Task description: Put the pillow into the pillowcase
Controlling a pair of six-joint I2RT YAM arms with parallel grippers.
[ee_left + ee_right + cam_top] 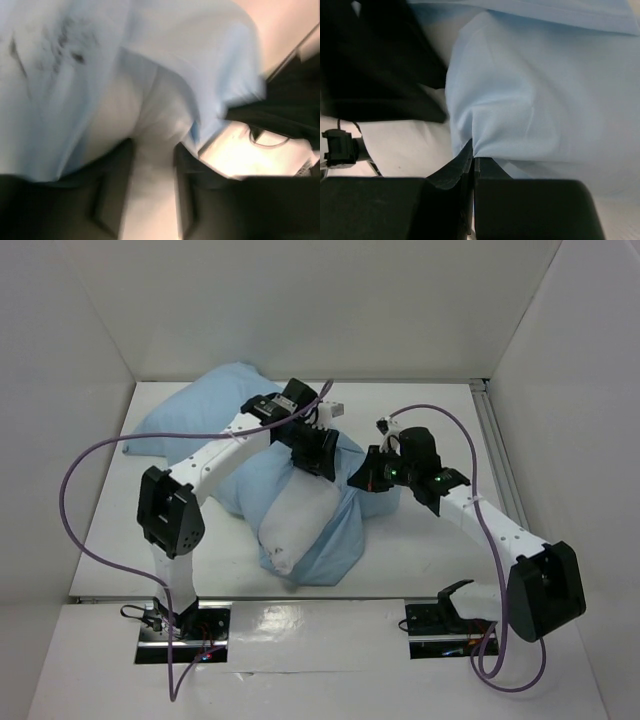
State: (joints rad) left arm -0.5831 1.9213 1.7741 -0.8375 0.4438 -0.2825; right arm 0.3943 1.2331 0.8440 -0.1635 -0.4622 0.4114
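The white pillow lies in the middle of the table, its near end bare. The pale blue pillowcase is spread behind it at the left and wraps the pillow's far end and right side. My left gripper is at the pillow's far end, and in the left wrist view its fingers are open around a bunched fold of the white pillow, under the blue pillowcase. My right gripper is at the right side, shut on a pinch of the pillowcase.
White walls close in the table at the back, left and right. A metal rail runs along the right edge. Purple cables loop off both arms. The table's near edge lies just behind the arm bases.
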